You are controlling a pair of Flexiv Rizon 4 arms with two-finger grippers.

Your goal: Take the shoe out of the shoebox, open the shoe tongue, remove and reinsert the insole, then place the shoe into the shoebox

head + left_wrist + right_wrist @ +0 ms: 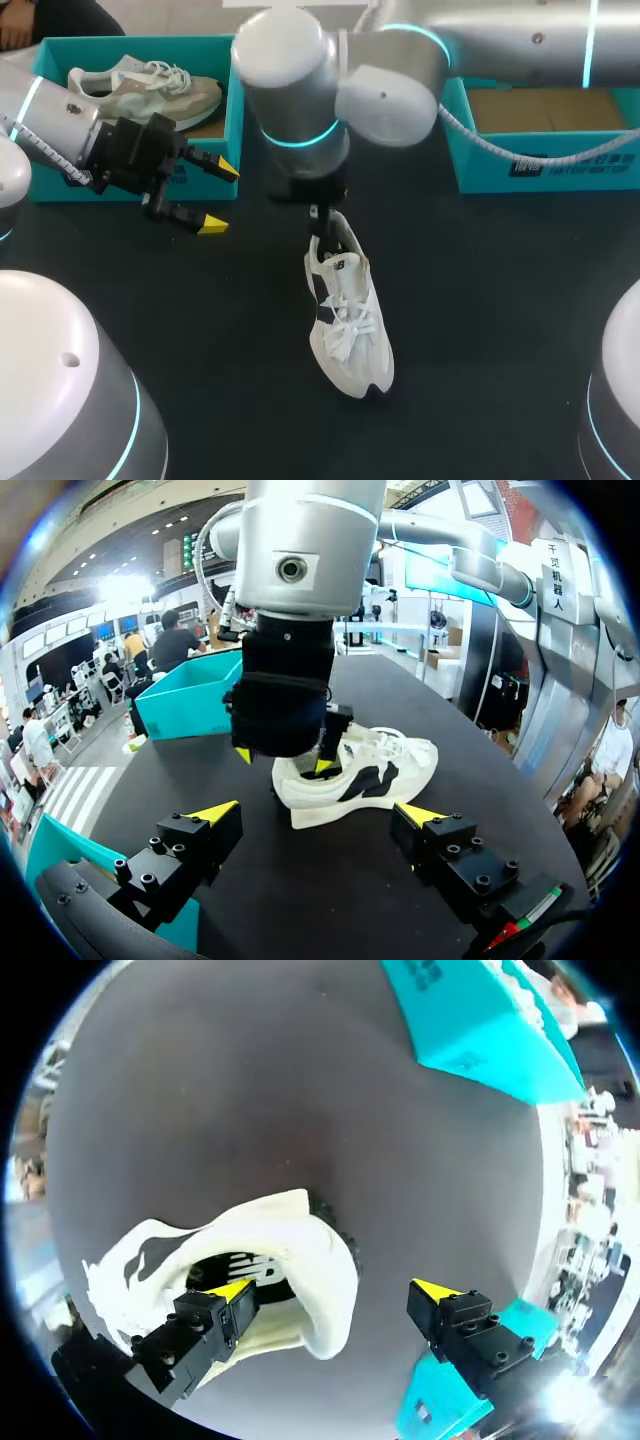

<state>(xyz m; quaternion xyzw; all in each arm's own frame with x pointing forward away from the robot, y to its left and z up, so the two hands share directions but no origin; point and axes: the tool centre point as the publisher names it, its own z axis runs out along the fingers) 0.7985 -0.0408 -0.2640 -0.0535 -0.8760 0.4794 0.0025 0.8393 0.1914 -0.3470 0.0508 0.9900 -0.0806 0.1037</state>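
Note:
A white shoe with dark side marks lies on the black table, toe toward me. My right arm comes in from the upper right, and its wrist hangs over the shoe's heel. In the right wrist view my right gripper is open. One finger is inside the shoe and the other stands outside, behind the heel. My left gripper is open and empty, to the left of the shoe. In the left wrist view the shoe and the right gripper lie ahead of the left gripper.
A teal shoebox at the back left holds a second, grey-beige shoe. A teal box with a cardboard floor stands at the back right. The left gripper is just in front of the left box.

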